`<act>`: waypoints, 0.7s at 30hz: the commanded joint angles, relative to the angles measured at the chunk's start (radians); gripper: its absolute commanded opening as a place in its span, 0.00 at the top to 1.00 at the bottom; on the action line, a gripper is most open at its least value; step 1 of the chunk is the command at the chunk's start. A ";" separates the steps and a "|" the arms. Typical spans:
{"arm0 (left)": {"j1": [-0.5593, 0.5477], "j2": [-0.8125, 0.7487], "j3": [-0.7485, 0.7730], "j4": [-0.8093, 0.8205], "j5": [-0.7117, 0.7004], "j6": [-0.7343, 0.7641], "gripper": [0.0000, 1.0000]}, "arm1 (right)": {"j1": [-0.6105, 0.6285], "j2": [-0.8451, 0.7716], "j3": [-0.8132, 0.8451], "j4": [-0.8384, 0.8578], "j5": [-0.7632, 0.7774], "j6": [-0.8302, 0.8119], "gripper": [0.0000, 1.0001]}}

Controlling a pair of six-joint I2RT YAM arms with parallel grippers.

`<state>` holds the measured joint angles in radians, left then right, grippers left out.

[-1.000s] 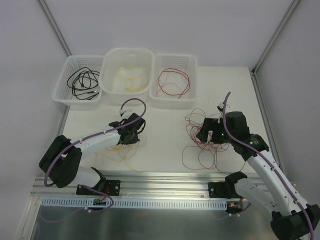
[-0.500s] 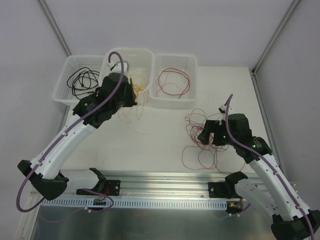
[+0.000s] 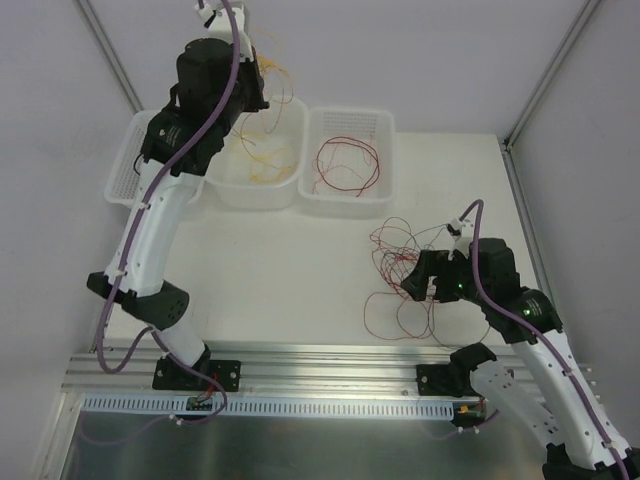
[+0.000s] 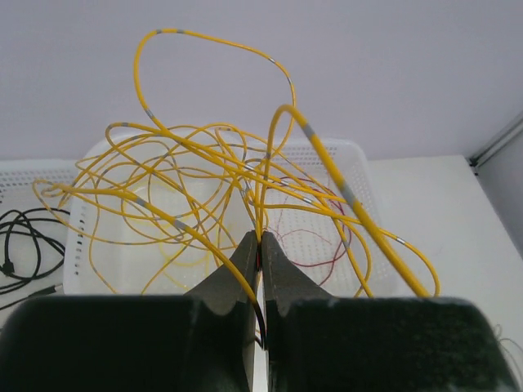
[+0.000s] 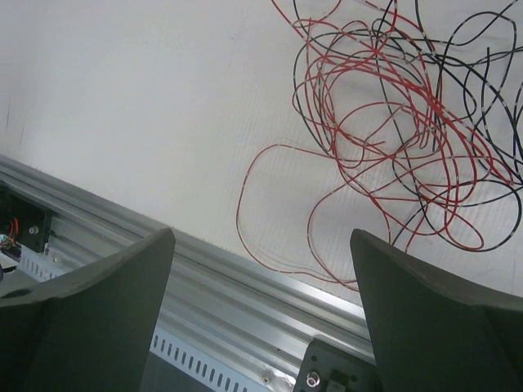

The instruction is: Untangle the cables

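Note:
My left gripper is shut on a bunch of yellow cables and holds it high above the middle white basket; the loops hang down toward that basket. A tangle of red and black cables lies on the table at the right, also in the right wrist view. My right gripper is open and empty, hovering over the near edge of that tangle. More yellow cable lies in the middle basket.
The left basket holds black cables. The right basket holds red cables. An aluminium rail runs along the table's near edge. Frame posts stand at the back corners.
My left arm has swung up and back from the table, lifting the yellow cables to high above the middle basket. My right gripper has shifted slightly nearer the front edge.

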<state>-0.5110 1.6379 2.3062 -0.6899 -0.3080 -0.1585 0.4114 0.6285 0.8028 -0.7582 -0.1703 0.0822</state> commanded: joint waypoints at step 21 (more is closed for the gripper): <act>0.253 0.473 0.030 0.164 0.222 0.074 0.28 | 0.006 -0.069 -0.025 -0.043 -0.035 -0.107 0.06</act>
<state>-0.2550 2.2303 2.3283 -0.5819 -0.1066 -0.0929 0.4114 0.5438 0.7811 -0.8135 -0.2100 0.0044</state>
